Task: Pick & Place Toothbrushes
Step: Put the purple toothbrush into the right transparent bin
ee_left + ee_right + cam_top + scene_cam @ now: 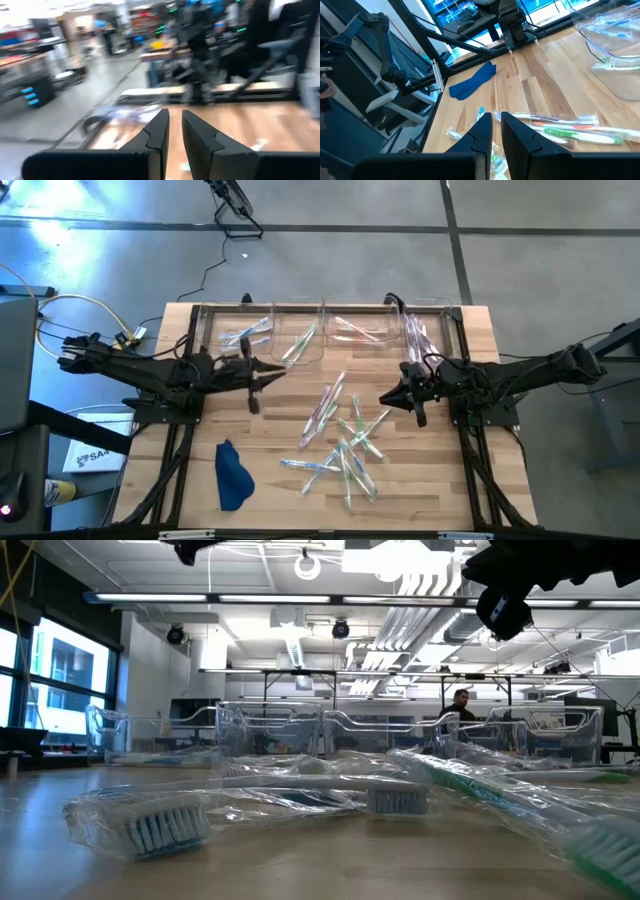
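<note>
- While the left gripper (pixel 277 370) hangs by the bins (pixel 300 330), its fingers nearly meet on nothing.
- Many toothbrushes (pixel 345 442) lie scattered mid-table; many others sit in the bins.
- Right gripper (pixel 385 399) hovers beside the pile, fingers likewise near-closed, empty.

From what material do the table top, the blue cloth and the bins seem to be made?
Table top: wood, probably butcher block; pale glued strips with grain.
Blue cloth: soft fabric; it lies crumpled.
Bins: clear, glossy plastic, apparently; the wood shows through.
</note>
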{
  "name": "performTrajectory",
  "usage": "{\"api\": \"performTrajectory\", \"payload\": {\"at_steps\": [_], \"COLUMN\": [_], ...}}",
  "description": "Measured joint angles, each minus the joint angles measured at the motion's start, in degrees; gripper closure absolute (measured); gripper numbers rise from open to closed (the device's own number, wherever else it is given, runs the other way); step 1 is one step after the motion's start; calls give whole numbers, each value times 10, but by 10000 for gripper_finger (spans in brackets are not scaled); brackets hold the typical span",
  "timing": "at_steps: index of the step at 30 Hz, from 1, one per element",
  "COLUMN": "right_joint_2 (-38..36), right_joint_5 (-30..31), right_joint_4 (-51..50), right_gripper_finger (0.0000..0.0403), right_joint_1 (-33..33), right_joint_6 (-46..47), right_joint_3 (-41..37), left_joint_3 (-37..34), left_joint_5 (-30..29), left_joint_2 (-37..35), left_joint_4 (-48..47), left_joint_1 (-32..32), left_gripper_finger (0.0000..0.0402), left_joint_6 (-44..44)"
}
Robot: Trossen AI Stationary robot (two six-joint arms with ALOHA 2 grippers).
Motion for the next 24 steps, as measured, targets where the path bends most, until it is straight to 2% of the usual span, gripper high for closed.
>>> {"api": "performTrajectory", "payload": {"at_steps": [2, 6, 10, 14, 17, 21, 24], "right_joint_2": [0, 0, 6, 13, 24, 34, 33], "right_joint_5": [0, -4, -30, -32, -31, -30, -30], "right_joint_4": [0, 1, 2, 2, -2, -1, -3], "right_gripper_finger": [371, 371, 371, 371, 371, 371, 371], "right_joint_1": [0, 0, 0, 0, -2, -2, -1], "right_joint_6": [0, 0, -9, -44, -68, -74, -71], "right_joint_3": [0, 0, 0, 0, 0, 0, 0], "left_joint_3": [0, 0, 4, 30, 59, 103, 128], "left_joint_5": [-38, -57, -12, 8, -1, -15, -4], "left_joint_2": [2, 9, 34, 66, 89, 124, 155], "left_joint_4": [-7, 5, 53, 42, -29, -171, -223], "left_joint_1": [0, 0, 0, 0, 0, 0, 0], "left_gripper_finger": [352, 352, 352, 352, 352, 352, 352], "left_joint_6": [0, -33, -59, -54, -75, -162, -222]}}
